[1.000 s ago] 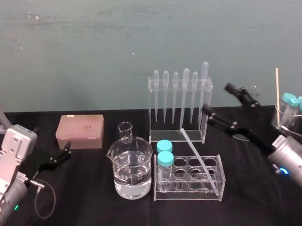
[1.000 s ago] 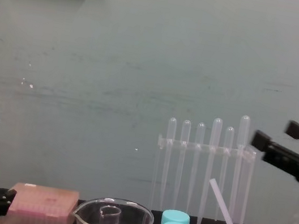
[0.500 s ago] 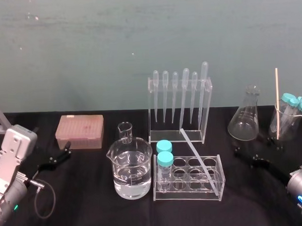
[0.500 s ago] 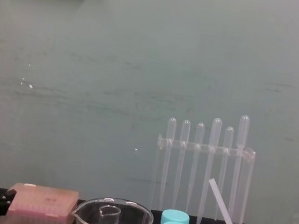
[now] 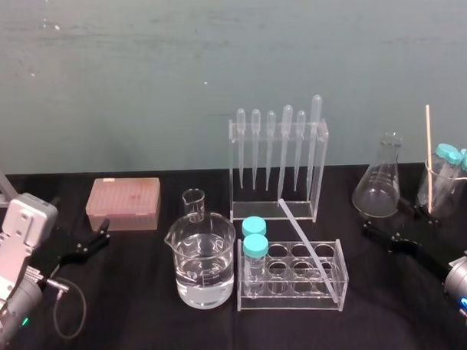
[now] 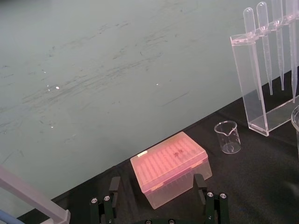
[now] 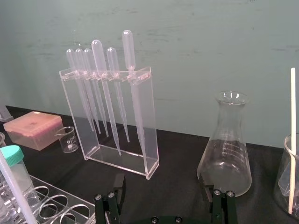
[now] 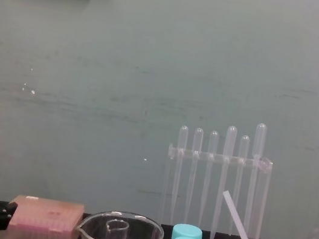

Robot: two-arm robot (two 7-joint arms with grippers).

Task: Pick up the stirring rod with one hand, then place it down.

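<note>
While the left arm lies low at the table's left side, the left gripper (image 5: 103,233) points toward the pink tip box (image 5: 123,202), its fingers spread wide and empty. In the middle, the stirring rod (image 5: 303,238) leans tilted, with its lower end in the test-tube rack (image 5: 295,303) and its upper end near the pipette rack (image 5: 275,212). On the right, the right gripper (image 5: 387,219) sits low beside the conical flask (image 5: 378,187), fingers wide apart, gripping nothing.

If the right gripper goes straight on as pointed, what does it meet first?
Probably the conical flask, in line with one finger of the open right gripper; the pipette rack stands farther off to the other side. Depth is unclear.
</note>
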